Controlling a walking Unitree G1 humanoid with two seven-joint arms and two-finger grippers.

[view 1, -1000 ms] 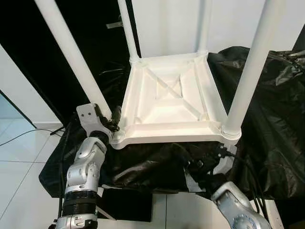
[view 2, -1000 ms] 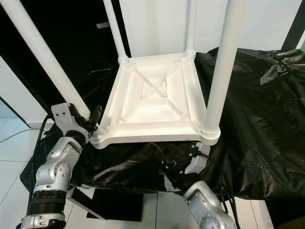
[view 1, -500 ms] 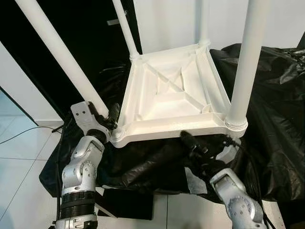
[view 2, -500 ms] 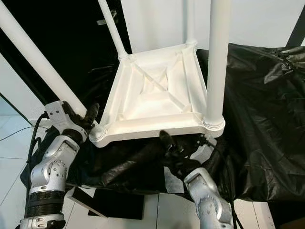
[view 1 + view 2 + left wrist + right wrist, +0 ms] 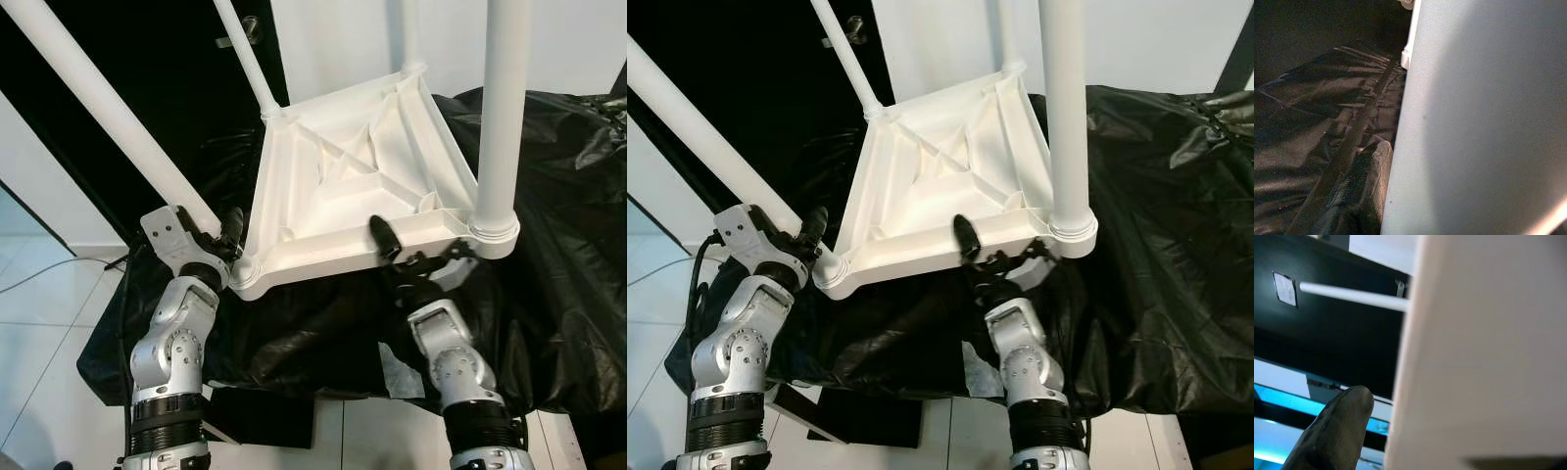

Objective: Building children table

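Over the black plastic sheet (image 5: 549,196), the white children's table (image 5: 343,186) is held upside down and tilted, legs pointing up. Its near-left corner is clamped by the left gripper (image 5: 227,245), at the base of one leg (image 5: 108,108). The right gripper is open at the near rim, one finger (image 5: 384,238) laid over the edge; the other appears to sit underneath.

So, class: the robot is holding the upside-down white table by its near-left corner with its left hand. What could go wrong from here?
1. The table is tilted, gripped only at its near-left corner by the left hand; it might slip or twist.
2. The long legs stick up, so it may tip.
3. The black sheet is loose and might snag.
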